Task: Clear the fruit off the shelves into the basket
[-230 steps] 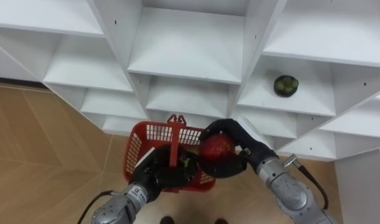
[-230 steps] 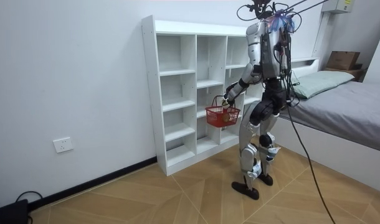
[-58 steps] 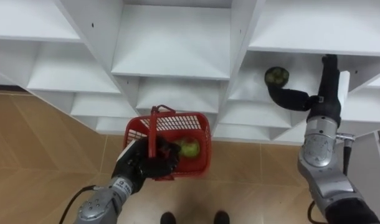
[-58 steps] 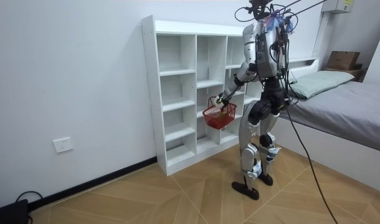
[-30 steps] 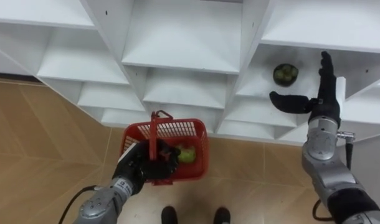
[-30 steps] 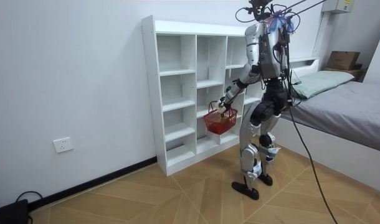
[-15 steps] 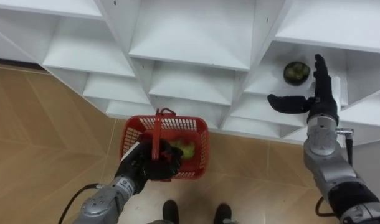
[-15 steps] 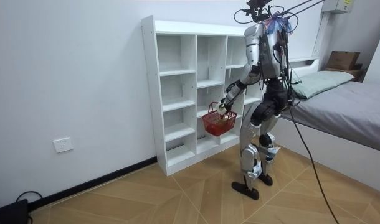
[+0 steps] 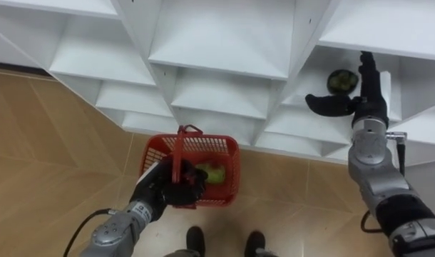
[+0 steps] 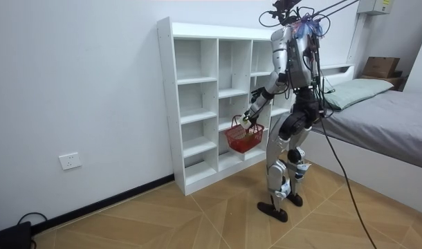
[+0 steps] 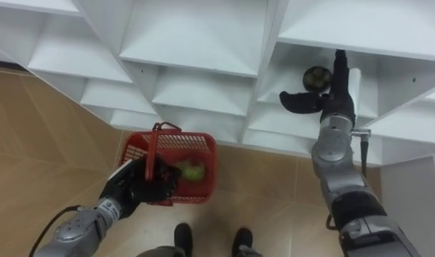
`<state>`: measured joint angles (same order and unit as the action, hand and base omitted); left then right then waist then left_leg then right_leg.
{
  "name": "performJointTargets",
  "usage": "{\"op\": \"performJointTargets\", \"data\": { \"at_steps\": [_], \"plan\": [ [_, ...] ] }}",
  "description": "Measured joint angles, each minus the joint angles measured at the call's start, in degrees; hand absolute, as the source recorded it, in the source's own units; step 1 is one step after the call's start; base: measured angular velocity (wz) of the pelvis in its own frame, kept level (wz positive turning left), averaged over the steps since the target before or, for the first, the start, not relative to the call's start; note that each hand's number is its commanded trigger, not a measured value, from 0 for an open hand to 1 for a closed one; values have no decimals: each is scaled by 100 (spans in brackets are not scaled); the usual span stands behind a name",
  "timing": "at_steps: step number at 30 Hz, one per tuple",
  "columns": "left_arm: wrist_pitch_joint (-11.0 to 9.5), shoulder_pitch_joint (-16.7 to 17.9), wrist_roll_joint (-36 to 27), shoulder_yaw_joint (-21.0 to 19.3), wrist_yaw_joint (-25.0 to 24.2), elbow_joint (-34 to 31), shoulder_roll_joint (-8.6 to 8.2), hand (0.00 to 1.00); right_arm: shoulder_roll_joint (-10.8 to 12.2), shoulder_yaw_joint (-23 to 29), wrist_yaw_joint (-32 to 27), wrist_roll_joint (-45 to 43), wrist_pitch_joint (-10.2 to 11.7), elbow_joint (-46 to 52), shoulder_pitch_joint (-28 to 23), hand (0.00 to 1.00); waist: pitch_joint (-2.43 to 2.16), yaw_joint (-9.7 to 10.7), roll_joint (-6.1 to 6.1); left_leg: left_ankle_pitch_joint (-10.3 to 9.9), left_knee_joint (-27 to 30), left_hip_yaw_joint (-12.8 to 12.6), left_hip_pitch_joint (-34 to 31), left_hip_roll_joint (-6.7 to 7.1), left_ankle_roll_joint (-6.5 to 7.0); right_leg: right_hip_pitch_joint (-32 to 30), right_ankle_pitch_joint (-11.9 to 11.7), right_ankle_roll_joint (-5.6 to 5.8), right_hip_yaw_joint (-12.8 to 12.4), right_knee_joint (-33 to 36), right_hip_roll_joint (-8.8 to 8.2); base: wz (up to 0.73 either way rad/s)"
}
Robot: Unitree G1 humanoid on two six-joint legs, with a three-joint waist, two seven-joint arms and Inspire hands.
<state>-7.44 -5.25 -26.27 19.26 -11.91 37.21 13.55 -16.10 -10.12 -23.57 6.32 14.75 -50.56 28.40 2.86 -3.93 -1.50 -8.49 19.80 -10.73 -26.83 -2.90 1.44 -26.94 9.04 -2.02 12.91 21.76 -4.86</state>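
Observation:
A dark green fruit [image 9: 341,80] lies on a shelf in the right column of the white closet [image 9: 217,43]. My right hand [image 9: 365,100] reaches into that compartment and is open. Its straight fingers stand just right of the fruit and its thumb juts out below the fruit. My left hand [image 9: 167,189] is shut on the upright handle of a red basket [image 9: 203,146], which hangs in front of the lower shelves. A light green fruit [image 9: 214,173] lies inside the basket. In the room view I stand upright facing the closet [image 10: 197,104], with the basket [image 10: 242,135] held at hip height.
Shelf boards and upright dividers box in the fruit's compartment. Wooden floor [image 9: 46,164] lies below the closet. A bed [image 10: 391,117] stands at the room view's right, behind me.
My right hand has moved up and deeper into the compartment, and its fingers now stand beside the dark green fruit. The basket stays in my left hand.

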Motion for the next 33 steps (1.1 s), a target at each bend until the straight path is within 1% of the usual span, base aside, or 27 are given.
{"op": "performJointTargets", "data": {
  "at_steps": [3,9,12,14,16,17,20,27,33],
  "plan": [
    [0,-25,-7,0,-6,-2,2,100,0,-1,7,6,-3,0,7,0,0,-7,0,8,7,2,-58,11,13,-53,1,2,0,18,-14,0],
    [0,-100,-87,40,-14,-3,8,100,-35,-1,162,170,-115,-15,169,0,10,-7,-17,28,2,-16,-100,55,37,-175,20,15,-46,135,-64,0],
    [0,-171,-115,105,-15,-1,10,100,-70,0,173,284,-115,-44,266,0,29,-7,-48,42,4,-26,-111,75,55,-216,29,24,-61,190,-91,0],
    [0,-206,-115,124,-44,28,10,100,-81,0,192,289,-115,-56,279,0,59,-4,-99,50,8,-27,-109,80,60,-216,29,25,-66,200,-96,0],
    [0,-224,-115,124,-100,88,10,100,-82,0,216,289,-120,-80,279,0,80,-1,-134,51,18,-27,-112,79,61,-216,29,24,-66,203,-96,0],
    [1,-223,-115,132,-121,115,10,100,-85,0,233,289,-158,-83,279,0,87,5,-145,51,32,-25,-121,78,61,-218,29,24,-66,203,-96,0],
    [3,-224,-115,140,-133,119,10,100,-94,0,254,289,-226,-85,279,0,89,4,-148,51,51,-21,-143,76,61,-232,29,25,-64,207,-97,0],
    [5,-251,-108,143,-132,119,25,100,-162,0,258,365,-229,-313,319,0,86,29,-143,51,45,4,-164,74,61,-232,29,24,-18,184,-98,2],
    [10,-313,-115,145,-127,119,42,100,-231,-4,250,477,-229,-334,321,0,78,6,-129,51,39,5,-163,71,61,-231,27,23,-13,187,-95,0]
  ]
}}
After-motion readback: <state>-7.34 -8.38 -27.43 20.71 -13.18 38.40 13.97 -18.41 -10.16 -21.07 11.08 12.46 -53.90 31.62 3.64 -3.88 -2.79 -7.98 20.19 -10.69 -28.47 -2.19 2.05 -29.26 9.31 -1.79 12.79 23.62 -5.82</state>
